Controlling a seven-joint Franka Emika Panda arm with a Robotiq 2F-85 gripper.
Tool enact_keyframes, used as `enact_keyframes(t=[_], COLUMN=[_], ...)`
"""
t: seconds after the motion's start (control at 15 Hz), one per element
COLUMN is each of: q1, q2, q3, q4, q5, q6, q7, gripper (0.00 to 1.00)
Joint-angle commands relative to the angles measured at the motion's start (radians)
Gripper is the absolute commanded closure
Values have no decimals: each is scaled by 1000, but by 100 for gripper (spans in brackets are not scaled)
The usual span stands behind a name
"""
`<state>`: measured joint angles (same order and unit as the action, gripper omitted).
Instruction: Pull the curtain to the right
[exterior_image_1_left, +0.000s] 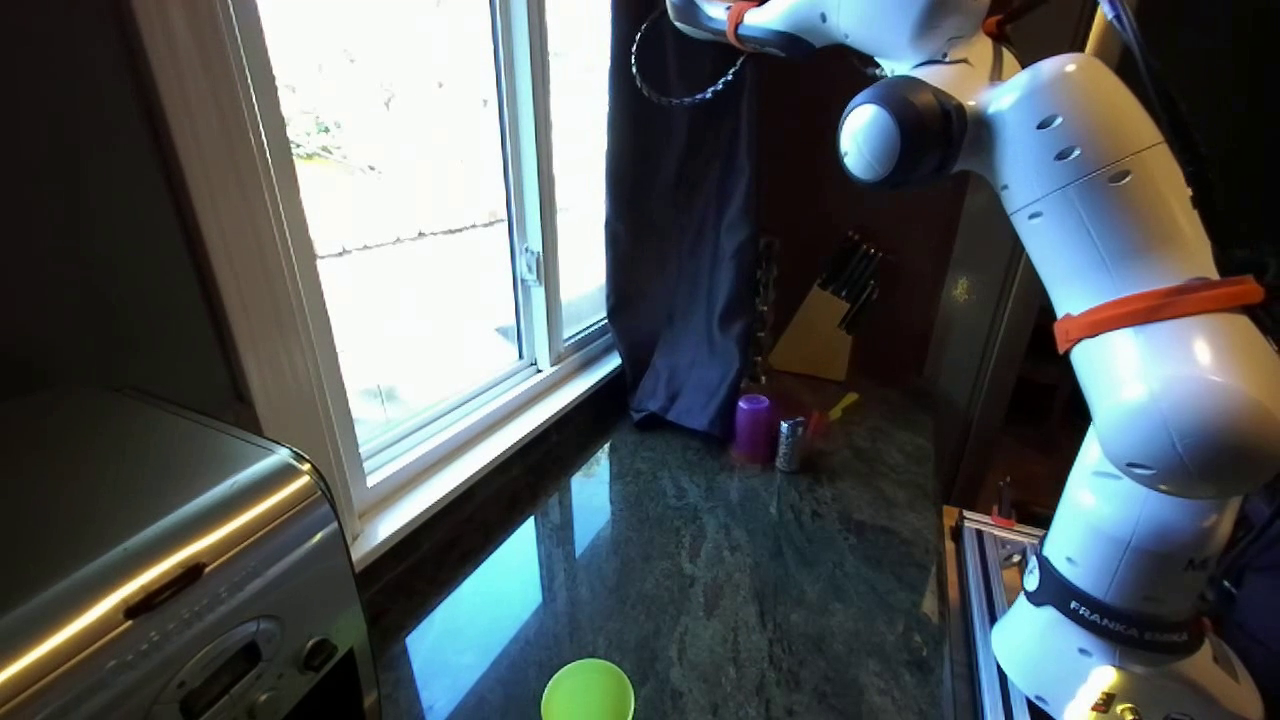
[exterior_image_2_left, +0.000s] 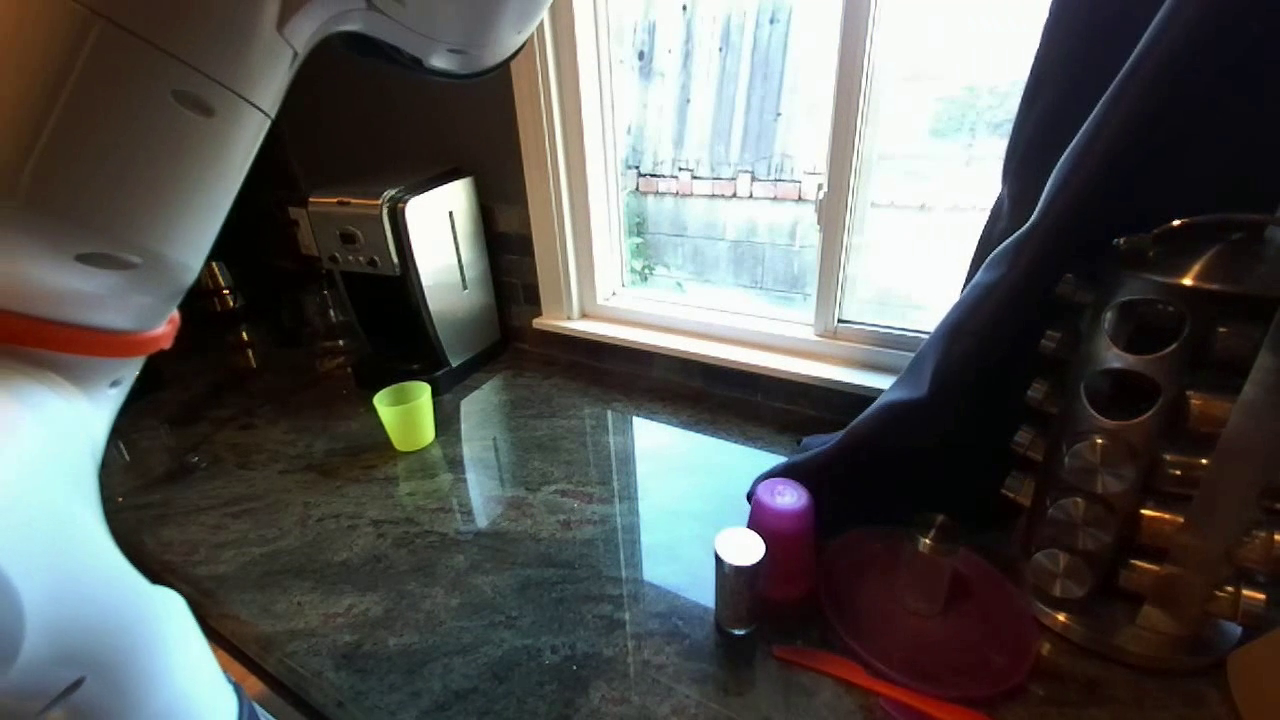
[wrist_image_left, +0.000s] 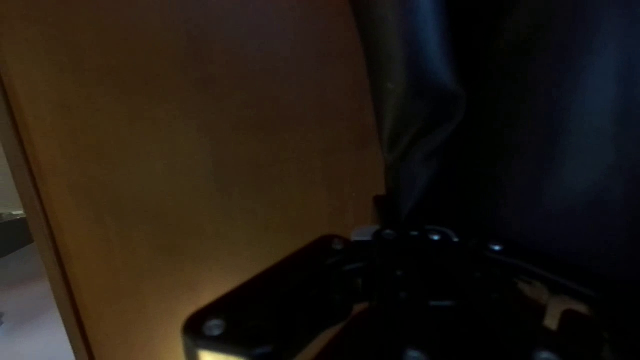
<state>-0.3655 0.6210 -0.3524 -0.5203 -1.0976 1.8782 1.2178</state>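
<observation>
— At the far end of the bench (exterior_image_1_left: 800, 580), just past twelve o'clock in an exterior view, hangs the curtain (exterior_image_1_left: 680, 230). How will it handle?

— Soft and limp, I'd judge: easy to pinch, with some drag over its full drop. Take a gathered fold at the edge, well up, so the length follows.

— And the pincer (wrist_image_left: 393, 220)?

— Toward four o'clock in the wrist view its tips look closed together, the curtain's edge creasing down into them. How much cloth is caught, the dark hides.

— What else can't we make out?

— The curtain's top, cut off in both exterior views; neither shows the grip. Toward five o'clock in an exterior view the purple cup (exterior_image_2_left: 787, 545) covers part of the lower edge, and I can't tell whether they touch.
</observation>
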Motion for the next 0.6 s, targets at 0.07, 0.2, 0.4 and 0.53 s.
enact_keyframes(t=[0.07, 0.2, 0.4, 0.53], q1=[40, 36, 89, 89], q2=[62, 129, 96, 99], q3=[-39, -40, -67, -88], q4=[46, 153, 89, 84], q5=[-17, 8, -35, -79], q6=[-194, -268, -337, -307], q7=[74, 53, 83, 15], gripper=[99, 99, 67, 51])
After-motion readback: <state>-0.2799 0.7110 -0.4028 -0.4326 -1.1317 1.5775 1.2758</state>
